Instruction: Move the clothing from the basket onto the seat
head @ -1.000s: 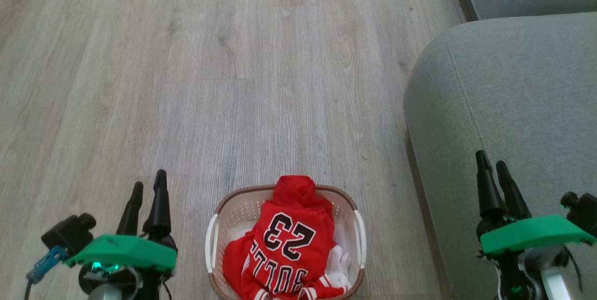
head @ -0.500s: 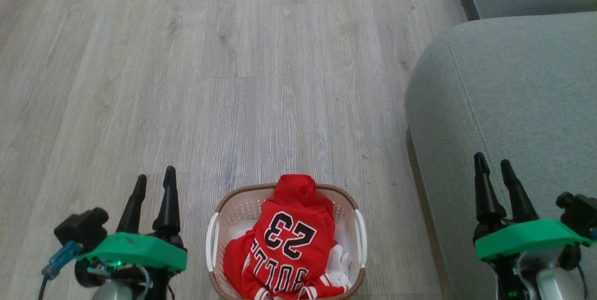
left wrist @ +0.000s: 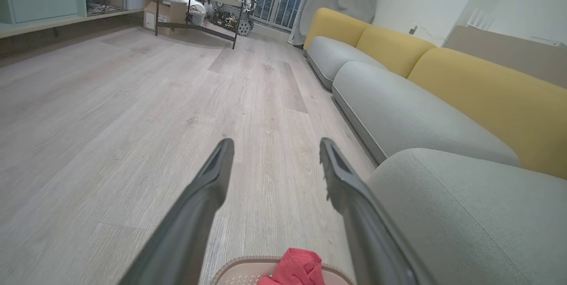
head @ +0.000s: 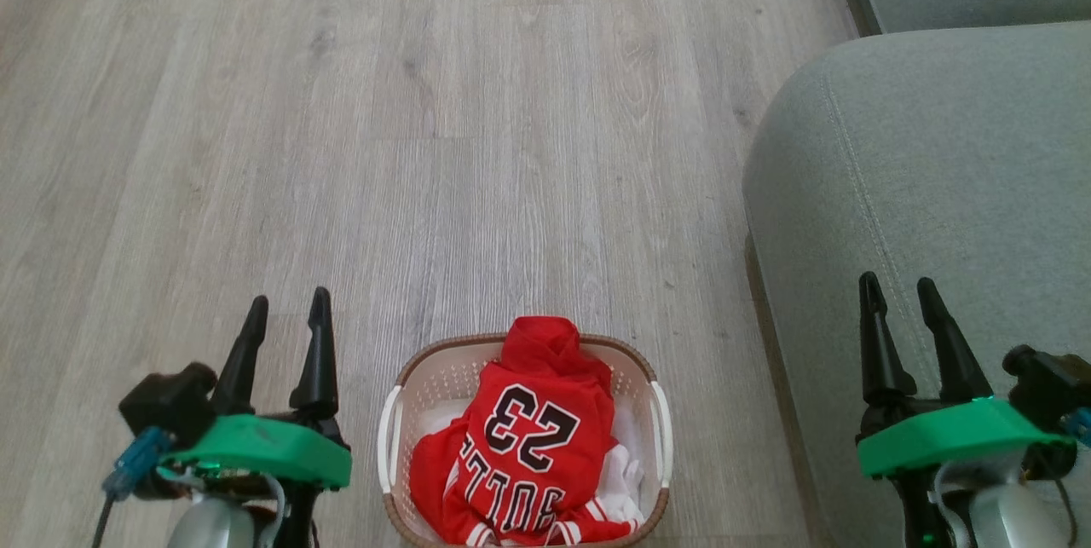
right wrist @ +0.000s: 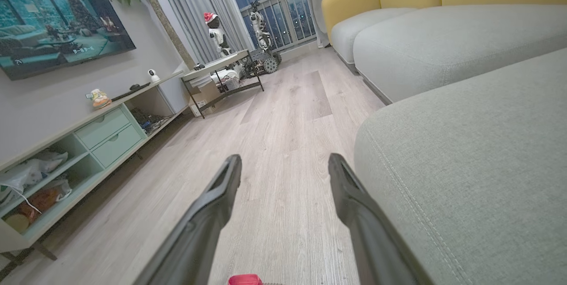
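1. Inside the basket (head: 430,358) lies the clothing (head: 524,446), a red mesh heap with the "23" uppermost; none of it is on the seat yet.
2. One red hump (head: 541,342) rises over the basket's far rim, and white-striped trim shows at the basket's near end.
3. Judging by the slack folds, the cloth is light, soft and limp, not fragile. It should sag and trail when lifted, and the mesh may snag on the basket's perforated wall.
4. The best hold looks to be a thick bunch at the hump or mid-heap, pinched deep enough to gather several layers and clear of the white lining (head: 626,467) beneath.
5. The basket seems light too, so it may lift or slide with the cloth.
6. Left gripper (head: 288,302) hovers just left of the basket, jaws spread, holding nothing.
7. Right gripper (head: 895,282) hovers well right of the basket, over the seat's edge, jaws spread and empty.
8. Seat (head: 938,173) stands right of the basket, near but apart from it.
9. Floor (head: 426,147) of pale planks runs beyond and left of the basket.
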